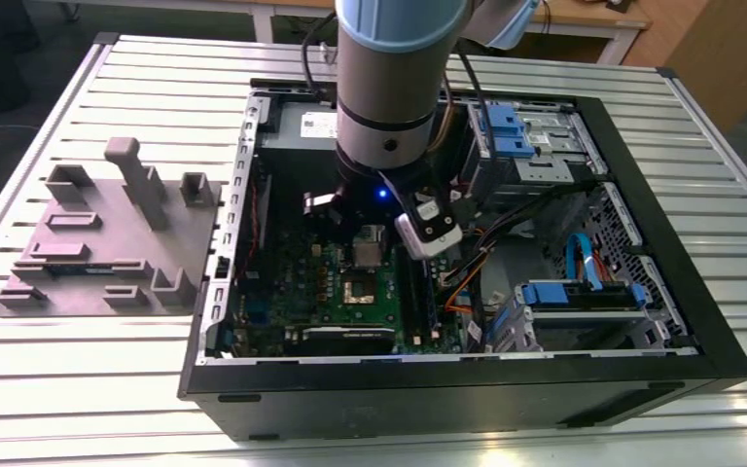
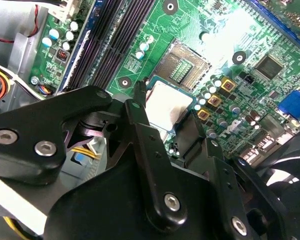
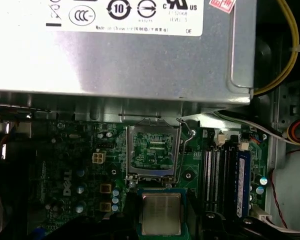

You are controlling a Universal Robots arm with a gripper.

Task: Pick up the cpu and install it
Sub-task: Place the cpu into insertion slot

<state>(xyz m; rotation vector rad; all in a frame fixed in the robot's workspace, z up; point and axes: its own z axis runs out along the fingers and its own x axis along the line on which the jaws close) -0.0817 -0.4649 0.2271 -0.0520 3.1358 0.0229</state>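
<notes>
Inside the boxy black pc case (image 1: pixel 478 394), gripper (image 2: pixel 165 114) clamped on the flat square cpu (image 3: pixel 161 214), shiny silver top, just beside the open metal-framed socket (image 3: pixel 152 152), green motherboard (image 3: pixel 70 165)

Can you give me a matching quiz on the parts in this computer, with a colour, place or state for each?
Things:
1. cpu
2. socket
3. memory slots
4. power-supply box

Descriptions:
A. long and black
B. empty, contacts showing
C. grey with a white label
D. held in the gripper

Pairs: 1-D, 2-B, 3-A, 4-C
</notes>
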